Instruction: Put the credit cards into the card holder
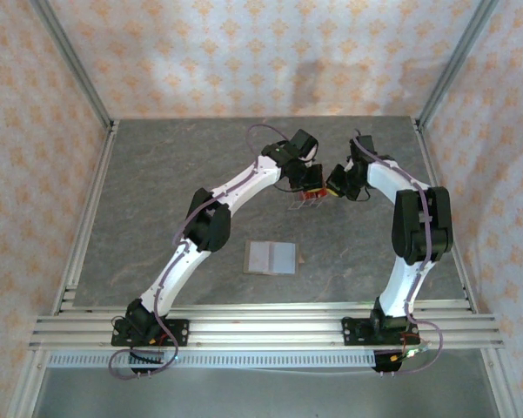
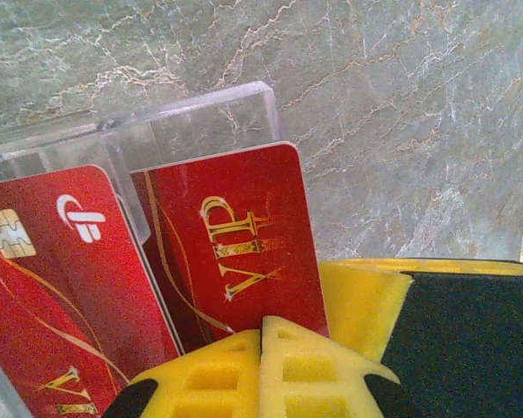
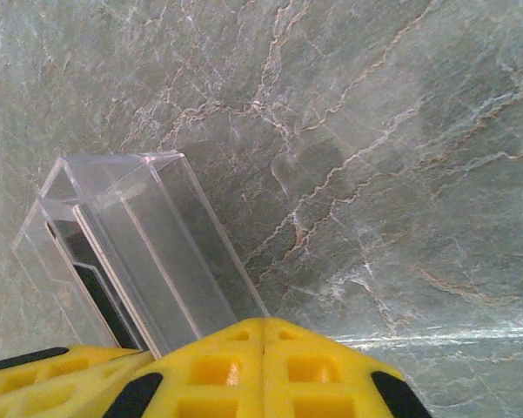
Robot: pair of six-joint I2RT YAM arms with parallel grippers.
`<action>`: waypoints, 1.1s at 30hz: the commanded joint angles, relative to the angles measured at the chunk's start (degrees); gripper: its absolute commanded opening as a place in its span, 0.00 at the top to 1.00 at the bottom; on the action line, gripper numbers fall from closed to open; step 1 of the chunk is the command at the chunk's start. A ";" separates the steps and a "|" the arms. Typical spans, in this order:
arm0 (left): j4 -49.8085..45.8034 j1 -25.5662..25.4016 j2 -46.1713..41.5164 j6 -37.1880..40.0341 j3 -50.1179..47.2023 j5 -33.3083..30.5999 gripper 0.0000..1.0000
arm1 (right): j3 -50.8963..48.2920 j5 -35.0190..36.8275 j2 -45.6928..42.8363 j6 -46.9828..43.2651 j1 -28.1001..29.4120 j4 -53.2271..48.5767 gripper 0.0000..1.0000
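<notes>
Two red credit cards stand in a clear slotted rack. In the left wrist view one reads VIP and the other has a chip. My left gripper is shut, its fingertips low in front of the VIP card's face; no card shows between them. My right gripper is also shut, its tips against the rack's end wall. From above, both the left gripper and the right gripper crowd the rack. The card holder lies open, grey side up, nearer the bases.
The grey marbled table is fenced by aluminium rails at the left, right and front. The right gripper's yellow finger sits close beside my left fingertips. The rack's clear top edge rises behind the cards.
</notes>
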 commanded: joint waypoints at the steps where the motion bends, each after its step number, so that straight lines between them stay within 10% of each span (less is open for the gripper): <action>1: -2.56 -0.87 -1.68 1.10 -3.89 -2.48 1.00 | -2.29 -4.20 0.72 1.16 2.19 1.50 0.99; 33: 10.12 0.32 -11.61 -2.63 -22.80 2.49 1.00 | -5.25 -1.44 -4.75 2.46 3.09 1.85 0.88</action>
